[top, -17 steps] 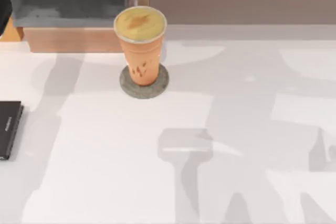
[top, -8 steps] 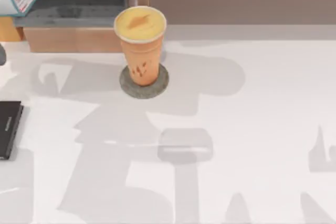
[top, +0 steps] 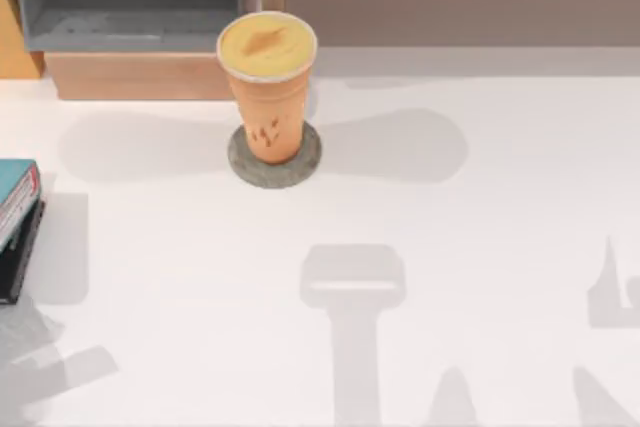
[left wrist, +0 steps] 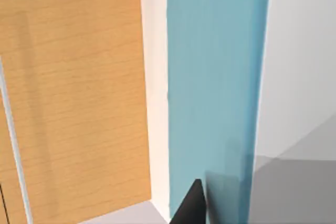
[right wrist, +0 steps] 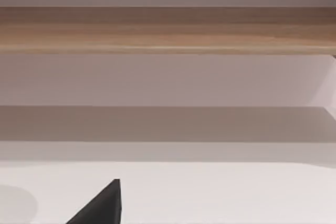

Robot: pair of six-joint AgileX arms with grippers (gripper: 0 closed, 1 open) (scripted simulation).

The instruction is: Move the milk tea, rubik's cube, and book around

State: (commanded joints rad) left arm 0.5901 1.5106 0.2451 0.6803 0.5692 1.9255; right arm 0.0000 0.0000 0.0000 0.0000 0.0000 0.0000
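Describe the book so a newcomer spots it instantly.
Start at the table's left edge in the top view, well left and toward the near side of the milk tea on its grey coaster. The book lies there atop a flat black item; its teal cover, red edge and white pages set it apart.

Milk tea: orange-tan cup, creamy orange top, pale rim, small dark red marks on side. Coaster: speckled grey. Book: teal-blue cover, red edge, white pages. Surface: white.
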